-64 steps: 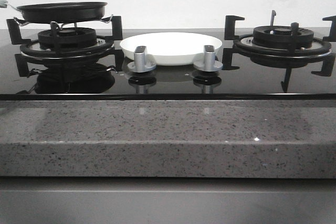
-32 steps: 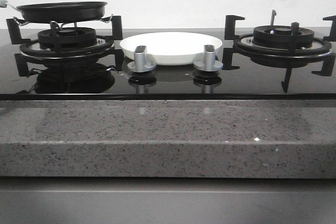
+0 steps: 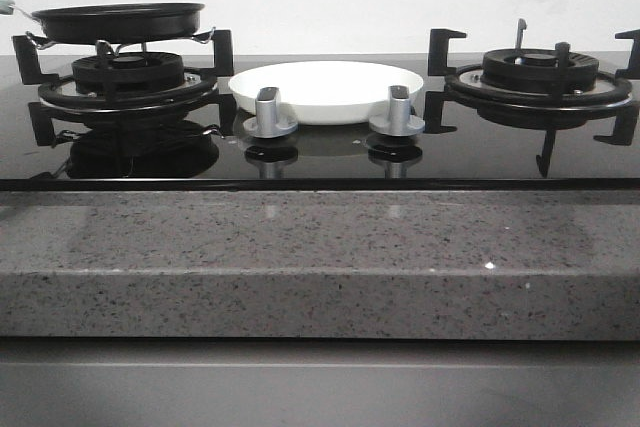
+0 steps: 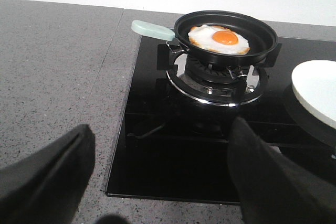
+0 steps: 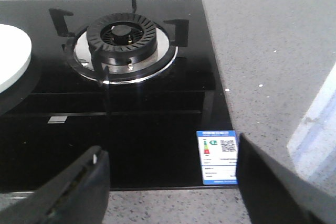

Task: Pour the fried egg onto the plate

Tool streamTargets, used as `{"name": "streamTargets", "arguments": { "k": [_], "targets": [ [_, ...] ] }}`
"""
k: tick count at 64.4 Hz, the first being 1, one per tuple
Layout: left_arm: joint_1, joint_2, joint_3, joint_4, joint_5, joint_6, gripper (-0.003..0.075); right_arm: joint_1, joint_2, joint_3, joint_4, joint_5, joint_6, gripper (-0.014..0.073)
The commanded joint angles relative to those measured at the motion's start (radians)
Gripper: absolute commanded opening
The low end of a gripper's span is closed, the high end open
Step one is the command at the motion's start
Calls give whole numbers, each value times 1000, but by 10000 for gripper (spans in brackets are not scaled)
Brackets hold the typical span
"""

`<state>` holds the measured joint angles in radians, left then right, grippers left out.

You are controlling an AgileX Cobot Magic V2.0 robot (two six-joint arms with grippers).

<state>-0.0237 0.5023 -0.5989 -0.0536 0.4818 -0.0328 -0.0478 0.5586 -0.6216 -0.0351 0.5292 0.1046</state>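
Observation:
The fried egg (image 4: 219, 39), white with browned edges and an orange yolk up, lies in a black frying pan (image 4: 252, 30) with a pale green handle (image 4: 152, 30) on the left burner. In the front view the pan (image 3: 118, 21) hides the egg. The white plate (image 3: 326, 89) sits on the hob between the two burners; its edge shows in the left wrist view (image 4: 317, 95) and the right wrist view (image 5: 10, 59). My left gripper (image 4: 160, 150) is open and empty, over the hob's near left corner, well short of the pan. My right gripper (image 5: 170, 182) is open and empty, over the hob's near right corner.
Two grey knobs (image 3: 270, 113) (image 3: 397, 112) stand in front of the plate. The right burner (image 3: 538, 75) with black pan supports is bare. A blue and white label (image 5: 219, 157) is stuck on the black glass hob. Speckled grey stone counter (image 3: 320, 257) surrounds the hob.

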Motion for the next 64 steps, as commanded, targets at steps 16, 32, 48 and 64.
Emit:
{"name": "streamTargets", "arguments": {
  "k": [16, 32, 48, 64],
  "targets": [
    [0, 12, -26, -6, -88, -2, 532, 198, 195, -213, 142, 8, -189, 539],
    [0, 12, -26, -6, -88, -2, 487, 335, 457, -422, 151, 182, -192, 510],
    [0, 12, -26, -6, -88, -2, 441, 334, 710, -644, 235, 320, -188, 339],
    [0, 12, -26, -6, -88, -2, 438, 269, 946, -862, 375, 394, -182, 339]
  ]
}}
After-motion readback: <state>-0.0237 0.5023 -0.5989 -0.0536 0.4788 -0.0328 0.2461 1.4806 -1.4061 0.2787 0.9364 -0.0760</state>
